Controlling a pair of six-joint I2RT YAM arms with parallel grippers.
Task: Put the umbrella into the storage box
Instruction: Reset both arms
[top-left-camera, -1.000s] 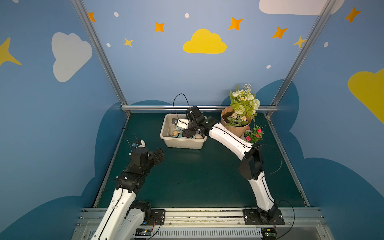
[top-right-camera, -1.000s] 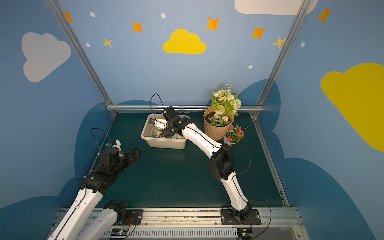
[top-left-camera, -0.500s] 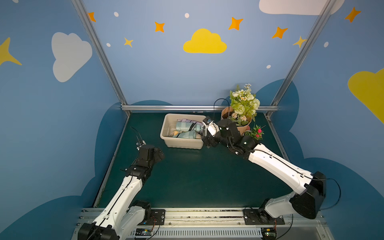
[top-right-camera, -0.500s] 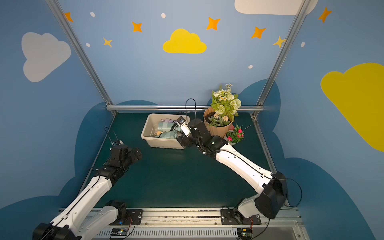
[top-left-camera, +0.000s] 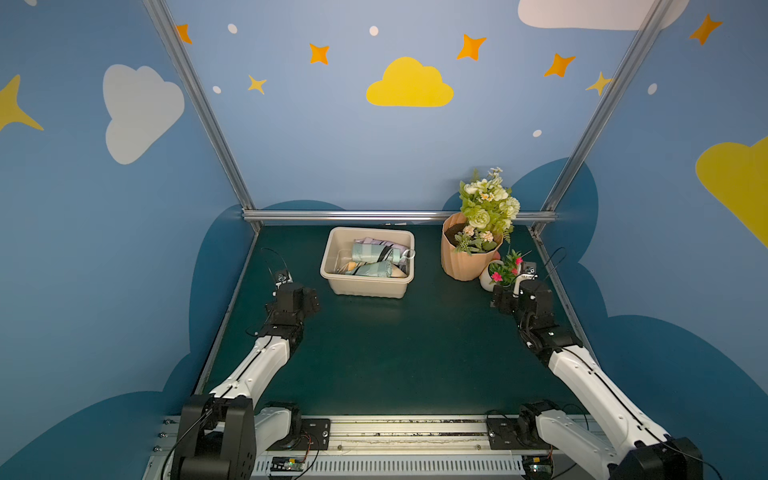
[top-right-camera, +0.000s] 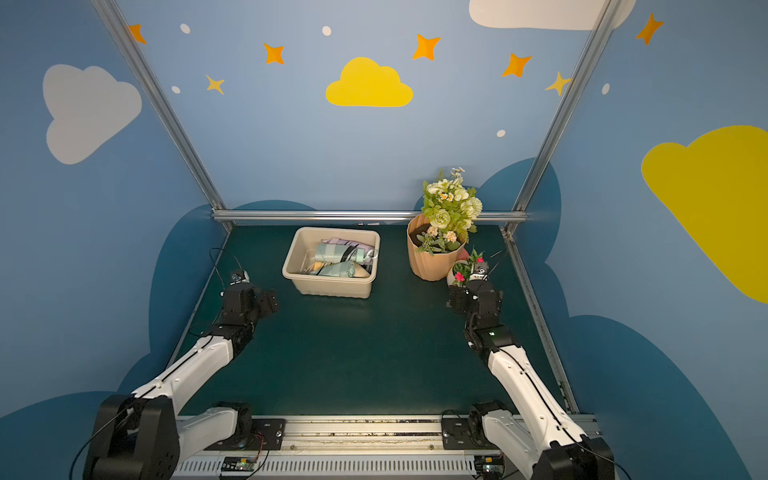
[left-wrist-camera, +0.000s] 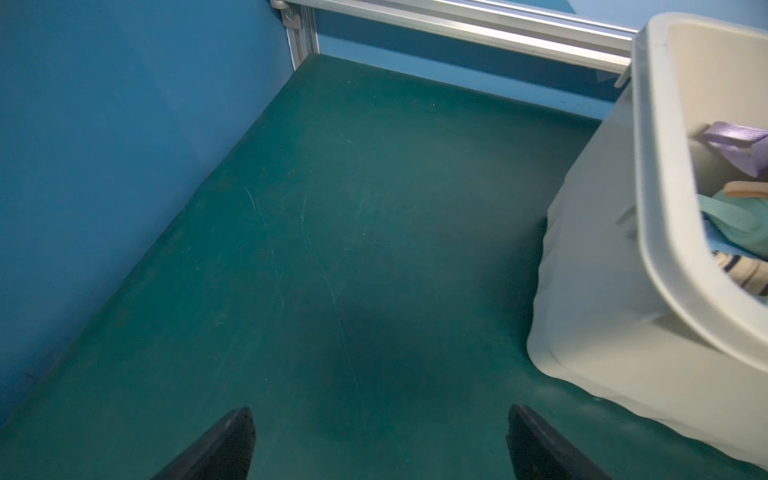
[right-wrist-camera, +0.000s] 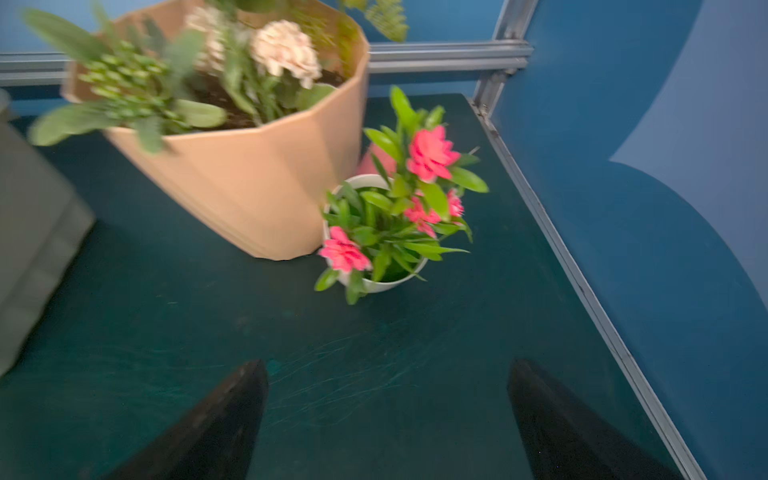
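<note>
The cream-beige storage box stands at the back middle of the green table. Folded umbrellas lie inside it: a mint checked umbrella, a second mint one in front of it, and lilac fabric behind. The left wrist view shows the box's rim with mint fabric inside. My left gripper is open and empty over bare table, left of the box. Open and empty too, my right gripper is far right of the box.
A ribbed peach flower pot stands right of the box. A small white pot of pink flowers sits just beyond my right gripper. Blue walls and a metal rail close in the table.
My right arm has pulled back out of the box to the right side, leaving an umbrella inside. My left arm has stayed left of the box.
</note>
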